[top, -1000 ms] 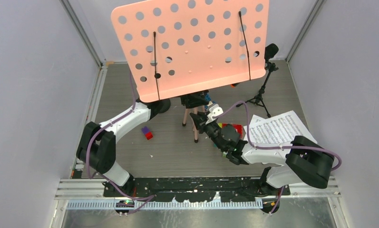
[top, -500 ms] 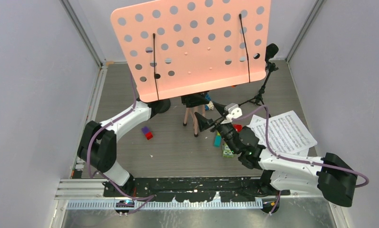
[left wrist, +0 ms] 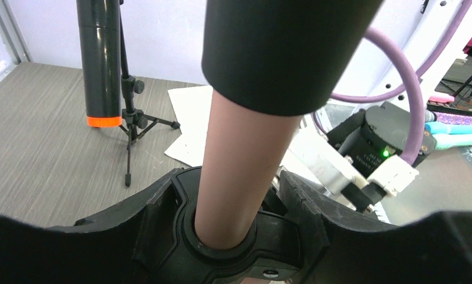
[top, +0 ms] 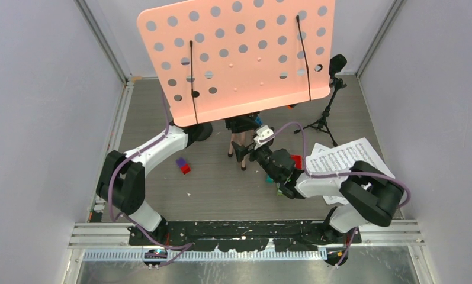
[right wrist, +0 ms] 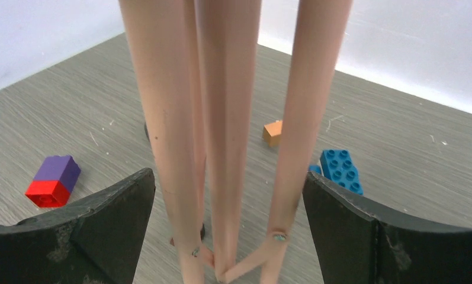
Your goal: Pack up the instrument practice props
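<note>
The pink sheet-music holder (top: pixel 239 56) stood upright at mid-bench (top: pixel 150 112), its perforated desk high above its thin tripod legs (right wrist: pixel 221 118). It was probably light but top-heavy, with stiff, smooth tubes that might slip or swing. The best places to hold it seemed to be the post (left wrist: pixel 245 165) just under the black collar, and the gathered legs low down.

The left wrist view showed the left end effector (left wrist: pixel 230 189) closed around the black hub at the foot of that post. It also showed the black orange-tipped microphone (left wrist: pixel 100 59) on its mic support (left wrist: pixel 129 127) behind. The right wrist view showed the right end effector (right wrist: pixel 227 207) wide open, with the nearly folded legs between its fingers but apparently untouched, and a blue brick (right wrist: pixel 342 170) beyond.

Only the overhead view showed the desk, which hid the left grip from above, and the note sheets (top: pixel 346 160) lying near the right arm.
</note>
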`<move>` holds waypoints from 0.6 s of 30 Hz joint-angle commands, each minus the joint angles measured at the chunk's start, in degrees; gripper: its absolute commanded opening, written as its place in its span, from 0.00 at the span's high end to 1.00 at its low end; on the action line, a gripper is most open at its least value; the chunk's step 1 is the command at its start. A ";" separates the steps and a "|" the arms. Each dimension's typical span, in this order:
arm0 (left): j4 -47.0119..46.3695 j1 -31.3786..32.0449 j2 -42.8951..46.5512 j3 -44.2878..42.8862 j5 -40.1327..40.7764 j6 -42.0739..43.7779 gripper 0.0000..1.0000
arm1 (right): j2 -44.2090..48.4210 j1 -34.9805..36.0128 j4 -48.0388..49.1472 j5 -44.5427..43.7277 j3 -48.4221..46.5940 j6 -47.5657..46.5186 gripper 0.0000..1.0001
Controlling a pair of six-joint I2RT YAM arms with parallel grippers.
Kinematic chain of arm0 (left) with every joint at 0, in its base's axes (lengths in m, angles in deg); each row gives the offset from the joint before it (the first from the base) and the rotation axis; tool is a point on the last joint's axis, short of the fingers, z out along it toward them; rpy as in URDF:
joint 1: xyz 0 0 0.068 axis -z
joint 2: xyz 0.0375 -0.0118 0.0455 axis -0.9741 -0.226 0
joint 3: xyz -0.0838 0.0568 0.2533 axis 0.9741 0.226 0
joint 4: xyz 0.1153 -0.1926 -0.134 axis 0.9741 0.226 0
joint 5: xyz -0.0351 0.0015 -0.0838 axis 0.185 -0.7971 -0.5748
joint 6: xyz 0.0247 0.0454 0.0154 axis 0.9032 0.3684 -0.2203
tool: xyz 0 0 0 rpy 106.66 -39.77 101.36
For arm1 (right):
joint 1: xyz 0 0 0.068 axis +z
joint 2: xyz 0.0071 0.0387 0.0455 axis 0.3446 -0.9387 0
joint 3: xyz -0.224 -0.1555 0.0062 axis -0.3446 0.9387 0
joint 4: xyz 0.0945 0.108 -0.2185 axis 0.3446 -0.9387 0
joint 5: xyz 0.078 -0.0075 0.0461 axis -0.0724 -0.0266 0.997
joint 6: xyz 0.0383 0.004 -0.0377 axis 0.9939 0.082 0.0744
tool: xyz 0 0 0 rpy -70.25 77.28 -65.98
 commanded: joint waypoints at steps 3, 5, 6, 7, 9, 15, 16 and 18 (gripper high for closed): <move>2.20 -0.40 -0.01 -1.37 0.53 -1.81 1.00 | -7.72 0.00 20.09 0.16 -3.62 0.39 0.03; 2.22 -0.39 -0.09 -1.38 0.64 -1.89 1.00 | -10.37 0.21 23.54 -1.52 -4.30 0.96 0.03; 2.26 -0.40 -0.05 -1.37 0.79 -1.89 1.00 | -11.69 0.45 24.30 -3.22 -4.96 0.39 0.03; 2.35 -0.40 -0.09 -1.41 0.91 -1.89 1.00 | -12.95 0.65 24.29 -4.53 -5.97 -0.52 0.03; 2.49 -0.40 0.05 -1.42 1.11 -1.89 1.00 | -15.19 1.27 24.37 -6.63 -7.87 -2.99 0.04; 2.74 -0.31 0.41 -0.87 1.16 -1.89 1.00 | -19.87 2.28 24.38 -14.22 -11.95 -8.98 0.14; 2.81 -0.33 0.44 -0.81 1.13 -1.88 1.00 | -20.29 2.34 24.34 -14.78 -12.15 -9.29 0.21; 2.84 -0.31 0.56 -0.76 1.18 -1.84 1.00 | -20.95 2.41 24.33 -15.38 -12.28 -9.56 0.33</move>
